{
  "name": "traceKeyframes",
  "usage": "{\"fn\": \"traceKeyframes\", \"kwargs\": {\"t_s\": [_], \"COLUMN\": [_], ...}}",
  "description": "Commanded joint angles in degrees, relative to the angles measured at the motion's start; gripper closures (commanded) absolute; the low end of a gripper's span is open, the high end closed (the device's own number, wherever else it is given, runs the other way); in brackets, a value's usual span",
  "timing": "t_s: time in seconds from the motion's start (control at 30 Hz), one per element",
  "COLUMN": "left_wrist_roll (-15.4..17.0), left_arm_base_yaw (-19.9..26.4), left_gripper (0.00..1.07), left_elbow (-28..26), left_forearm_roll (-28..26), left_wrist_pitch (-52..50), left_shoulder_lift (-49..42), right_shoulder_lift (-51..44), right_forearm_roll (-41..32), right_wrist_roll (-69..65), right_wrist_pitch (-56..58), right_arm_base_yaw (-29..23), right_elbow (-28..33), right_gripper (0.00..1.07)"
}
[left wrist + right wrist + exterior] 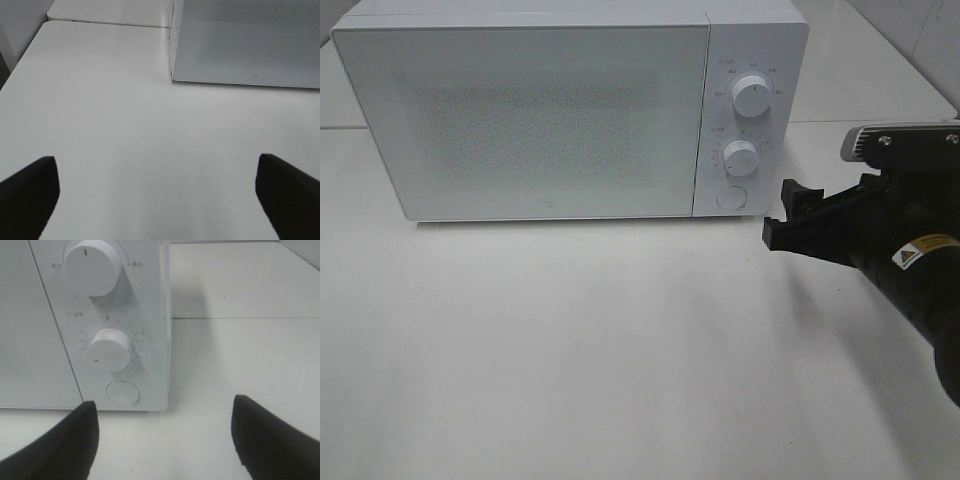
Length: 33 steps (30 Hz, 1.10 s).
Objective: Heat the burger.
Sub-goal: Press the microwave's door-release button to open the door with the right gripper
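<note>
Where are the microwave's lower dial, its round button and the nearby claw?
lower dial (pixel 111 349): right wrist view, centre of its face.
round button (pixel 123 391): right wrist view, its middle.
right gripper (pixel 778 210): exterior high view, midway between fingertips.

The right gripper (pixel 781 213) reaches in low from the right side, jaws apart and empty. The left gripper (pixel 160 197) has its jaws wide apart, also empty.

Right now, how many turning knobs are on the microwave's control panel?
2: the upper knob at the top of the control panel, and the lower knob below it, above the round button. None appears hidden.
</note>
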State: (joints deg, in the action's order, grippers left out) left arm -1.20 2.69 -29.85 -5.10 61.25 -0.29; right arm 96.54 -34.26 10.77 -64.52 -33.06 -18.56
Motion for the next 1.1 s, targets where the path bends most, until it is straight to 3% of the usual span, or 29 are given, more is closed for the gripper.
{"fn": "traceKeyframes", "kwargs": {"t_s": [0.03, 0.33, 0.7, 0.83, 0.97, 1.03, 1.07, 1.1], "left_wrist_roll": [0.06, 0.06, 0.06, 0.06, 0.06, 0.06, 0.06, 0.06], "left_arm_base_yaw": [0.23, 0.23, 0.23, 0.23, 0.23, 0.23, 0.23, 0.23], "left_gripper": [0.07, 0.07, 0.07, 0.07, 0.07, 0.07, 0.07, 0.07], "left_elbow": [0.17, 0.17, 0.17, 0.17, 0.17, 0.17, 0.17, 0.17], "left_forearm_roll": [-0.11, -0.11, -0.11, -0.11, -0.11, -0.11, -0.11, -0.11], "left_wrist_pitch": [0.11, 0.11, 0.11, 0.11, 0.11, 0.11, 0.11, 0.11], "left_shoulder_lift": [-0.86, -0.86, -0.86, -0.86, -0.86, -0.86, -0.86, -0.86], "right_shoulder_lift": [1.26, 1.66, 1.66, 1.66, 1.66, 1.66, 1.66, 1.66], "right_forearm_roll": [-6.07, -5.73, -4.47, -2.58, -2.52, -2.64, -2.64, -2.64], "right_wrist_roll": [1.89, -3.55, -37.87, -55.98, -63.03, -67.21, -67.21, -69.21], "right_wrist_pitch": [-0.92, -0.52, 1.89, 1.89, 2.01, 2.01, 2.01, 2.06], "right_arm_base_yaw": [-4.76, -6.53, -6.53, -6.53, -6.53, -6.53, -6.53, -6.53], "right_elbow": [-1.2, -1.83, -1.83, -1.83, -1.83, -1.83, -1.83, -1.83], "right_gripper": [0.3, 0.31, 0.39, 0.49, 0.58, 0.68, 0.68, 0.78]}}
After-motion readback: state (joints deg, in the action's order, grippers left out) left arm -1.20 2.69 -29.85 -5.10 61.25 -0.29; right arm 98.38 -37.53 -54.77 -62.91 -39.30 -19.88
